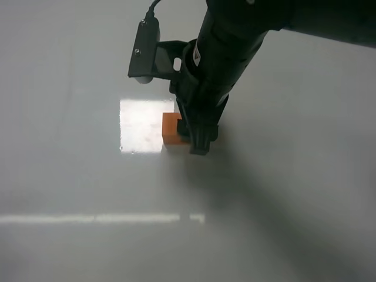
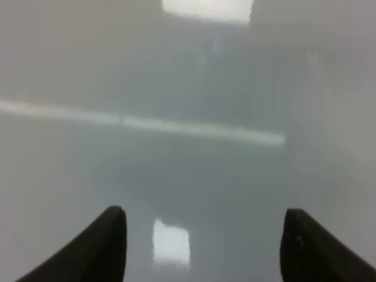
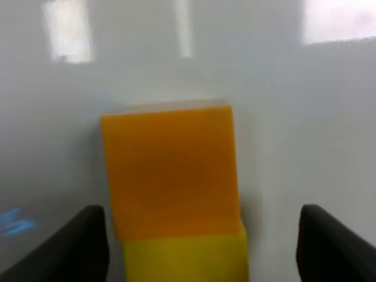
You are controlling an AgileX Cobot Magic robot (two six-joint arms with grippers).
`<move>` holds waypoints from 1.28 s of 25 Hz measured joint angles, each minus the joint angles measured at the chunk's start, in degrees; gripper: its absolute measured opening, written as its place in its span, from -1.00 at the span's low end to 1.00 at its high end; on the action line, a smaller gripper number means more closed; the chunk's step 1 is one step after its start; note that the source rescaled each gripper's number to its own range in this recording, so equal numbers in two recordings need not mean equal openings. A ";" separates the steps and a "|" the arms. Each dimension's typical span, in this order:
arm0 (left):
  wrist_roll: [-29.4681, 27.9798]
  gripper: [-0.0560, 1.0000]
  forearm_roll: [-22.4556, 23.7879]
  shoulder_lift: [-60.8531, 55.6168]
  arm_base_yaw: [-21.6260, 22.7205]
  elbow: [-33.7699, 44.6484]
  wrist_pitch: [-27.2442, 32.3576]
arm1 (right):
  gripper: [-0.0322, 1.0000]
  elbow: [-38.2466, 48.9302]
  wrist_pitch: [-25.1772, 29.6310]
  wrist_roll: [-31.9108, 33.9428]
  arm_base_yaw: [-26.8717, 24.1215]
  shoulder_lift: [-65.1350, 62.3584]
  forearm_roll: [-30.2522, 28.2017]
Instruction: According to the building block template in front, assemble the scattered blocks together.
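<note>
Your right end effector (image 3: 202, 212) is released, fingers (image 3: 88, 244) spread astride the orange cube (image 3: 170, 170) and yellow cube (image 3: 185, 258), joined flush on the table (image 1: 88, 247) just off centre toward 11 o'clock. Your left end effector (image 2: 205, 214) hangs released too

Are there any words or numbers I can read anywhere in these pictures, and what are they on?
No text can be read anywhere.
Small pale sticker on the black arm: too small to read.
Blue mark on the table: too blurred to read.
Orange block and yellow block: plain, no writing.
</note>
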 joint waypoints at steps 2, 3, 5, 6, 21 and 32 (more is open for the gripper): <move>0.00 -0.08 0.00 0.00 0.00 0.00 0.00 | 0.51 0.00 0.00 0.00 0.00 0.89 -0.05; 0.00 -0.08 0.00 0.00 0.00 0.00 0.00 | 0.51 0.00 0.00 0.00 0.00 1.45 -0.12; 0.00 -0.08 0.00 0.00 0.00 0.00 0.00 | 0.51 0.00 0.00 0.06 0.00 2.21 -0.56; 0.00 -0.08 0.00 0.00 0.00 0.00 0.00 | 0.51 0.00 0.00 0.26 0.00 2.48 -0.97; 0.00 -0.08 0.00 0.00 0.00 0.00 0.00 | -0.93 0.00 0.18 1.04 0.00 2.69 -2.03; 0.00 -0.08 0.00 0.00 0.00 0.00 0.00 | -0.93 0.00 1.45 1.05 0.11 2.69 -3.17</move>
